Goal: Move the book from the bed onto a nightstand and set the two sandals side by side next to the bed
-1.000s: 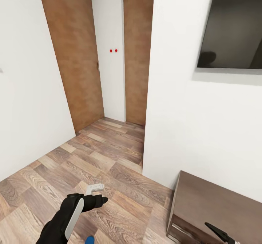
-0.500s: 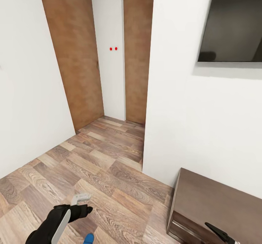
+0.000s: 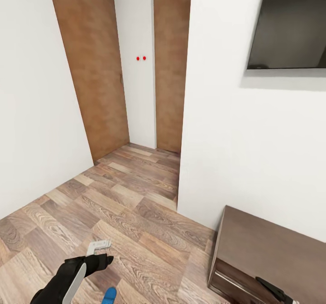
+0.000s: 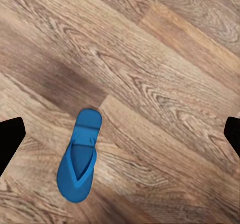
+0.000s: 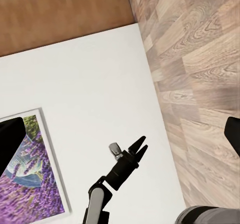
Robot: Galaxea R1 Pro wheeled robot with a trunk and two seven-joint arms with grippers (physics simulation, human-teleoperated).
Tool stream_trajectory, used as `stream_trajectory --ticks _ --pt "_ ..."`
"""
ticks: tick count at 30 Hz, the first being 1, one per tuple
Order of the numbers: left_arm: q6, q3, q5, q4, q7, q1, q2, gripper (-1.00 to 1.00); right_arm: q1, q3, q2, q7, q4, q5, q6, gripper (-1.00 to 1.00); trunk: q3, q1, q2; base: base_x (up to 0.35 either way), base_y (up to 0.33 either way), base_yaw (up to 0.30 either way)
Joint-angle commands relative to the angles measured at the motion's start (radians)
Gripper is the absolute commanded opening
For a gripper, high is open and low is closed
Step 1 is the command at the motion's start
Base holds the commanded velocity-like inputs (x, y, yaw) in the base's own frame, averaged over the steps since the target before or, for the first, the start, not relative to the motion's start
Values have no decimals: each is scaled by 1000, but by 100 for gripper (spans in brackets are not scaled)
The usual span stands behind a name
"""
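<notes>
One blue sandal (image 4: pixel 80 157) lies flat on the wood-plank floor, directly under my left gripper (image 4: pixel 120 136). That gripper is open, its dark fingertips (image 4: pixel 10 139) wide apart and well above the sandal. In the head view the sandal (image 3: pixel 108 296) peeks in at the bottom edge, just below the left gripper (image 3: pixel 107 251). My right gripper (image 5: pixel 120 136) is open and holds nothing; one of its black fingers (image 3: pixel 270 289) hangs over the corner of a low dark cabinet. The book, the bed and the nightstand are out of view.
A low dark-brown wooden cabinet (image 3: pixel 267 249) stands against the white wall under a black wall screen (image 3: pixel 290 23). A narrow passage with brown doors (image 3: pixel 93 68) runs ahead between white walls. A lavender picture (image 5: pixel 30 174) hangs on a wall.
My left arm has pulled back and down toward the lower left. More of the blue sandal shows. The head view has tilted down slightly, so the wall screen sits higher.
</notes>
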Motion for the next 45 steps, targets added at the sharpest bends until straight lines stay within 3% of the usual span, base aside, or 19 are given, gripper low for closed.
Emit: stream_trajectory --ticks 1,14,45 --pt "4 0 4 -1 -1 -1 0 100 -1 -2 -1 3 0 0 4 100 -4 4 -8 0 0 0" --pt "3 25 8 -2 -1 0 -1 100 -1 -26 -5 3 -1 -1 4 100 -45 54 -99 0 0 0" --pt "1 22 7 -1 -3 0 -7 100 -1 -28 0 3 0 0 4 100 -142 172 -316 0 0 0"
